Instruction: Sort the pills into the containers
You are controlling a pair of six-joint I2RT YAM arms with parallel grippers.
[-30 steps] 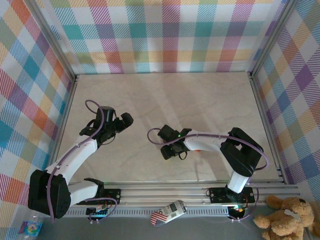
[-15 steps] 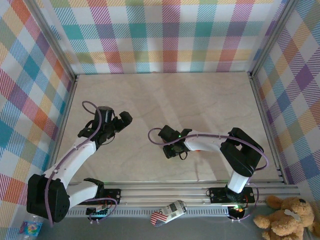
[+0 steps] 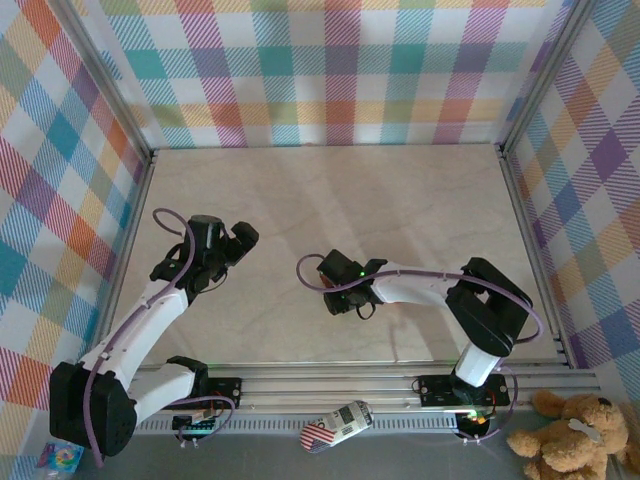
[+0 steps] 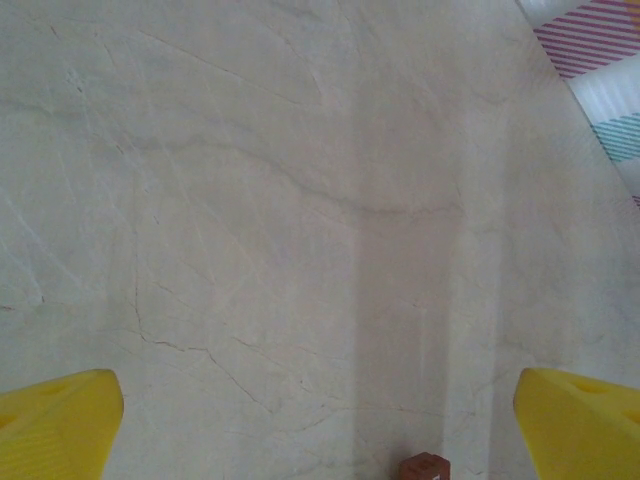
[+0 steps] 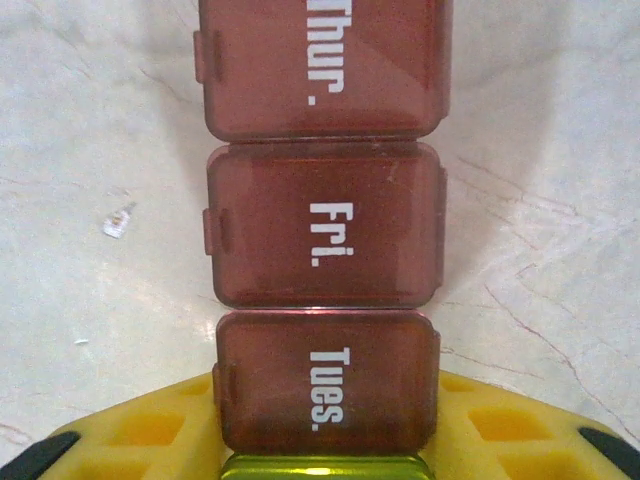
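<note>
The containers (image 5: 325,230) are a strip of dark red-brown boxes marked Thur., Fri. and Tues., with a green box at the near end. They lie on the marble table. My right gripper (image 5: 325,425) is shut on the strip, its yellow fingers (image 5: 140,430) pressed against both sides of the Tues. box. From above, the right gripper (image 3: 345,297) sits mid-table and covers the strip. My left gripper (image 3: 240,240) hovers to the left, open and holding nothing, with its yellow fingertips (image 4: 60,420) spread wide. The pills are out of view.
A small red-brown block (image 4: 425,468) pokes in at the bottom edge of the left wrist view. A tiny white scrap (image 5: 118,220) lies left of the strip. Plaid walls (image 3: 320,70) and metal rails enclose the table (image 3: 400,200).
The right gripper's jaws have closed onto the strip of containers. The left arm has drawn slightly to the left, still open.
</note>
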